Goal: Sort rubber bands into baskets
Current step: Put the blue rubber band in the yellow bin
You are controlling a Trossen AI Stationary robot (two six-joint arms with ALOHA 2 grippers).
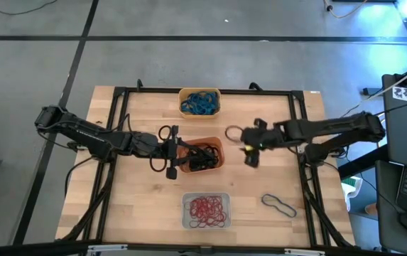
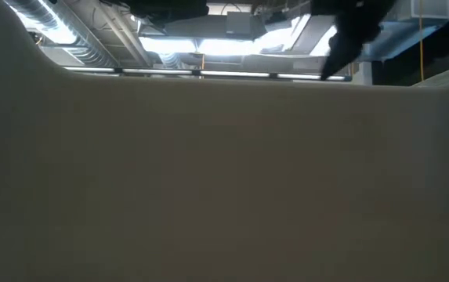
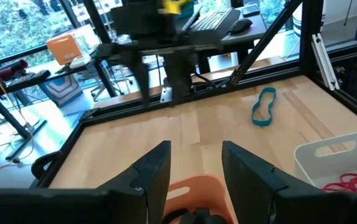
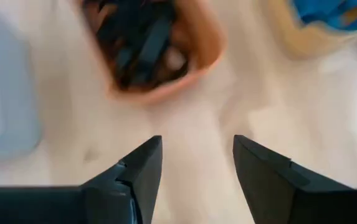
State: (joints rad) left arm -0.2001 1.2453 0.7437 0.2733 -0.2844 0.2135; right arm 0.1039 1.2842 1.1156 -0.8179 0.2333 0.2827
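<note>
Left claw (image 1: 177,149) reaches in from the table's left edge, fingers spread and empty, at the left rim of the red-orange plastic basket (image 1: 216,144) full of black rubber bands (image 1: 202,158). Right claw (image 1: 244,144) stretches in from the right, released, nothing held, just right of that basket. Yellow-orange basket (image 1: 199,91) holds blue-teal bands (image 1: 200,104), pale whitish basket (image 1: 206,197) holds red bands (image 1: 207,208); one teal band (image 1: 279,205) lies loose on the wooden table (image 1: 139,199).
</note>
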